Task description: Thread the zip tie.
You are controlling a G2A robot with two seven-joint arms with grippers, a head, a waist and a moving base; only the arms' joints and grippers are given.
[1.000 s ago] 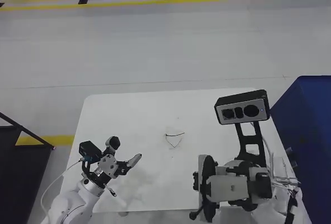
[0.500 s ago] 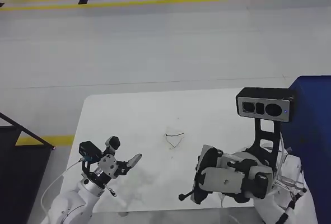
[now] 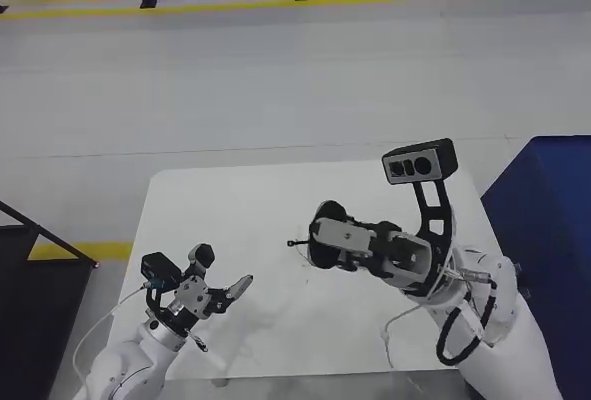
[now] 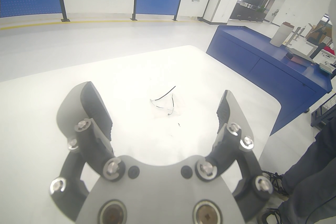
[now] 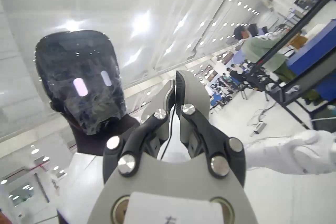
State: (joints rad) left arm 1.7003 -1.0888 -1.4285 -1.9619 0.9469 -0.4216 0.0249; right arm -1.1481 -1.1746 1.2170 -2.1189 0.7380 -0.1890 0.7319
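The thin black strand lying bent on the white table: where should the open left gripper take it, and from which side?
Probably the straight stretch of the black strand, from above, with the fingers set across it. It is thin and lies low on the table, so a sideways approach would likely push it away. The left gripper is open.

White round-cornered table (image 4: pixel 126 70), a thin black zip tie (image 4: pixel 165 93) lying loose near its middle

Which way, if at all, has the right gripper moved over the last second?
Yes. The right gripper has swung from the near edge of the white table out over its middle, toward the far side.
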